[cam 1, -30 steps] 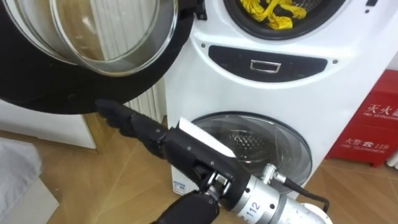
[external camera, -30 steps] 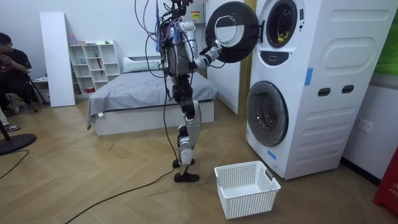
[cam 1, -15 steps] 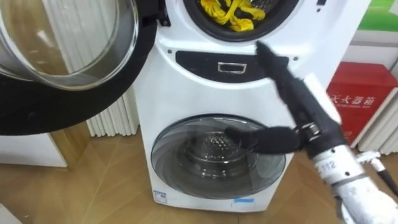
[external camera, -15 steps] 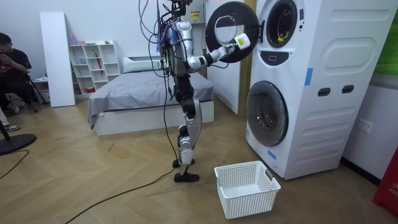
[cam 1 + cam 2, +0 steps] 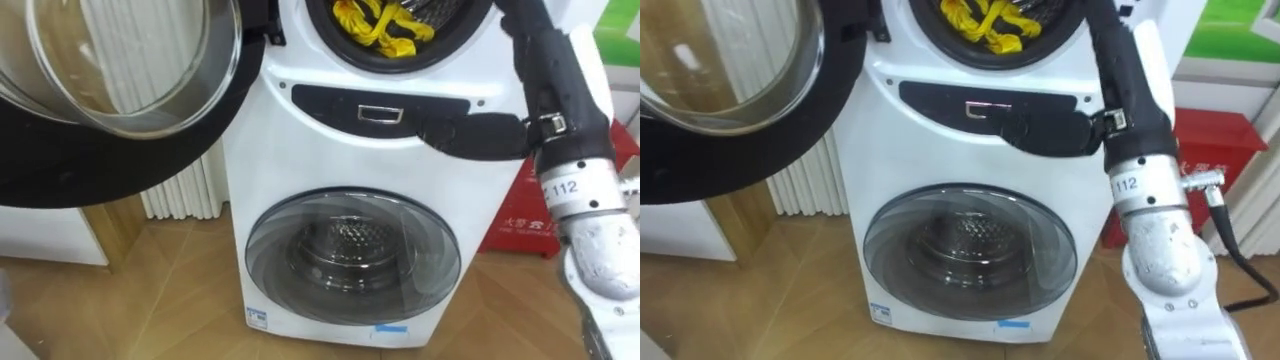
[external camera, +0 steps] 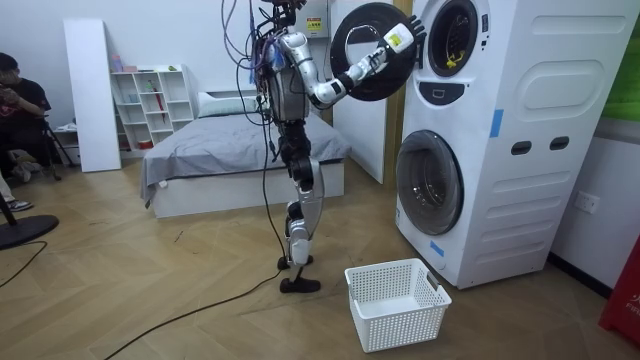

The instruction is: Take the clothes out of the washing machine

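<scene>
I count two drums in the washer stack [image 5: 330, 150], one above the other. The upper drum [image 5: 400, 62] sits at 12 o'clock in the eye views, with its one door [image 5: 100, 160] swung wide open toward 9 o'clock. That drum holds the clothes: a yellow bundle [image 5: 380, 22] lying just inside the mouth. I cannot tell how many pieces are in it. The lower door [image 5: 352, 256], at 6 o'clock, is closed, and through its glass I see the perforated metal of the second drum.

The right hand [image 5: 555, 85] comes up from 4 o'clock and lies at about 3 o'clock of the upper opening. Its fingers run straight up and past the top edge, so the tips are cut off for me. The thumb [image 5: 470, 135] is spread out toward 9 o'clock across the dark control strip [image 5: 340, 105] under the opening; I cannot tell whether it touches. As far as I can see, the hand has hold of nothing. The bundle lies apart from it, at 10 o'clock of the palm.

In the room view the robot stands upright on the wood floor, facing the stack beside the open door, with its right arm raised to the upper mouth. One white basket [image 6: 405, 325] stands on the floor near the lower drum. One red box [image 5: 1212, 170] stands at 3 o'clock of the stack.
</scene>
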